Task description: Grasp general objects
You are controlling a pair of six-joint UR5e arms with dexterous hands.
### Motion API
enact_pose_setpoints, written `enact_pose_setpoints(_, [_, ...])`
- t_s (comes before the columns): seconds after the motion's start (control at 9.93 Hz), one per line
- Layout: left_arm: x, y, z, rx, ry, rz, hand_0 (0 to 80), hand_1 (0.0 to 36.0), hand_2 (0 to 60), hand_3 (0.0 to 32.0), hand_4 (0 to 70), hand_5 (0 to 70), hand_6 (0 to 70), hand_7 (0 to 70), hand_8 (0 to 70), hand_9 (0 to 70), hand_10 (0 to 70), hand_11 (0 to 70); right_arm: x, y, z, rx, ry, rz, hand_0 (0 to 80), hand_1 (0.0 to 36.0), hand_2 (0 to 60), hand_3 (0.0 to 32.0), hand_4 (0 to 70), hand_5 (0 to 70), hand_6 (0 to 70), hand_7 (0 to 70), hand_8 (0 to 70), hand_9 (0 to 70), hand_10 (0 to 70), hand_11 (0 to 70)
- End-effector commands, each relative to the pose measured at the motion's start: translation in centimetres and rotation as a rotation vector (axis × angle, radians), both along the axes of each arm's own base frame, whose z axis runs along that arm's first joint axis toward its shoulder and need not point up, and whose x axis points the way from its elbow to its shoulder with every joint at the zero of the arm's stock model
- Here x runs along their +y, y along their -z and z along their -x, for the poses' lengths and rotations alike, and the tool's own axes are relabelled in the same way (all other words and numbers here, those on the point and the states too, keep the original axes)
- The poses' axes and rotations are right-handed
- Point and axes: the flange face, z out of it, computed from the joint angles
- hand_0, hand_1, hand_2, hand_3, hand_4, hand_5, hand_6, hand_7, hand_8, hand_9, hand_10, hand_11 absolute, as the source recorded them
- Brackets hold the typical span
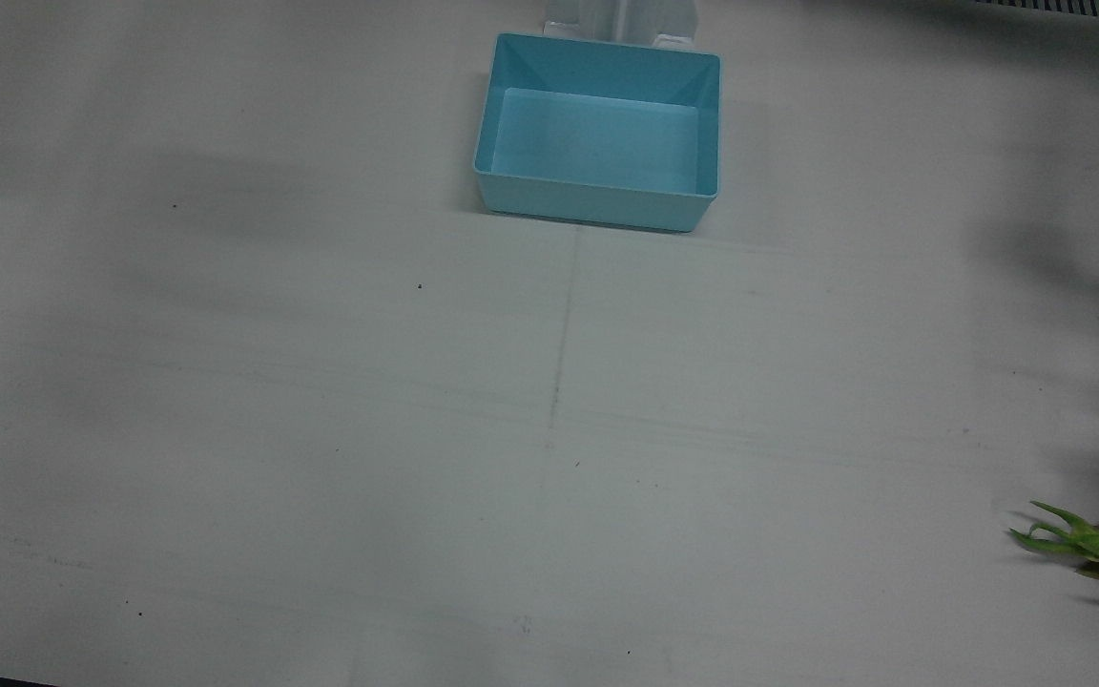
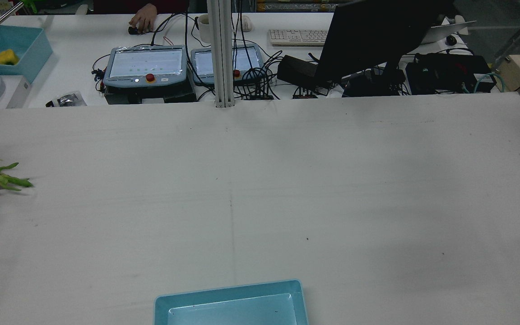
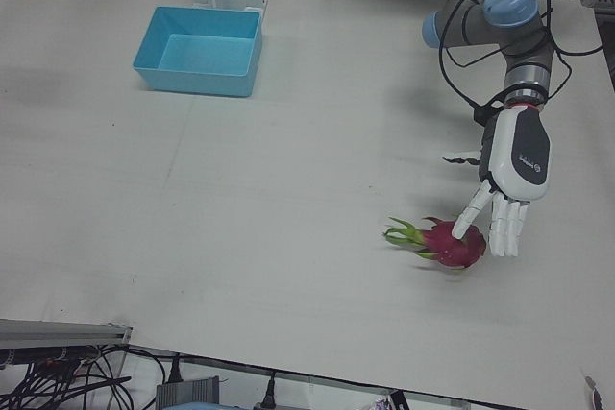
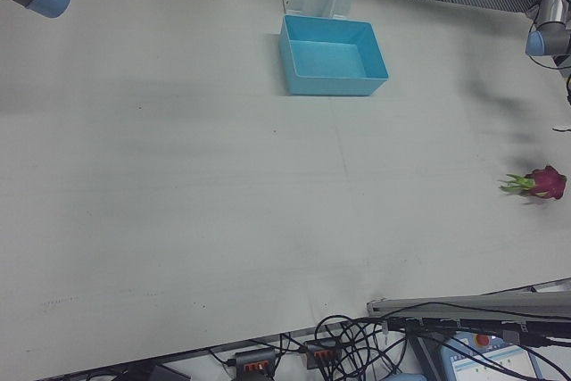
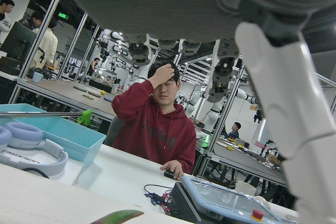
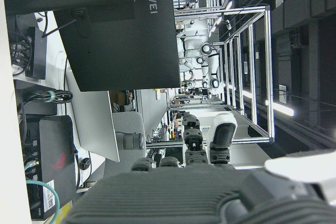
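Left-front view records one dragon fruit [image 3: 450,242] lying on the white table [image 3: 269,237] near its front edge, well apart from one empty blue bin [image 3: 200,51] at the far side. One left hand [image 3: 512,172] hangs above and beside the fruit, fingers [image 3: 501,227] extended and level toward the table's front edge, fingertips well above the fruit; it holds nothing. The front and rear views show the fruit only at their edges and no hand. The right hand [image 6: 210,187] appears solely in its own camera, fingers raised toward a monitor [image 6: 126,30]; it is open and holds nothing.
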Motion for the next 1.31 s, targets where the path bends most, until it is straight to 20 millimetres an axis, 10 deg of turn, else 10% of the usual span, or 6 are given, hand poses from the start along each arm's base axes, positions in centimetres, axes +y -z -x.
enact_pose_setpoints(0.0, [0.4,-0.6,-2.1,-0.112,0.058,0.011,68.5,18.1,0.0,0.0,18.4,0.0,0.0,7.7,0.0,0.1,0.0,0.0,0.0,0.0,0.0,0.0,0.0,-0.001,0.0,0.0,0.0,0.0,0.0,0.0,0.0,0.0,0.0,0.0,0.0,0.0])
enact_pose_setpoints(0.2, [1.2,-0.4,-7.3,-0.173,0.031,0.042,70.0,19.4,0.0,0.0,1.0,0.0,0.0,6.2,0.0,0.0,0.0,0.0,0.0,0.0,0.0,0.0,0.0,0.0,0.0,0.0,0.0,0.0,0.0,0.0,0.0,0.0,0.0,0.0,0.0,0.0])
enact_pose_setpoints(0.4, [0.3,1.6,-10.9,-0.197,0.042,0.08,68.5,20.5,0.0,0.0,0.0,0.0,0.0,6.8,0.0,0.0,0.0,0.0,0.0,0.0,0.0,0.0,0.0,0.0,0.0,0.0,0.0,0.0,0.0,0.0,0.0,0.0,0.0,0.0,0.0,0.0])
enact_pose_setpoints(1.21, [-1.0,-1.7,-11.8,-0.283,0.041,0.204,58.4,17.5,0.0,0.0,0.0,0.0,0.0,3.4,0.0,0.0,0.0,0.0,0.0,0.0,0.0,0.0,0.0,0.0,0.0,0.0,0.0,0.0,0.0,0.0,0.0,0.0,0.0,0.0,0.0,0.0])
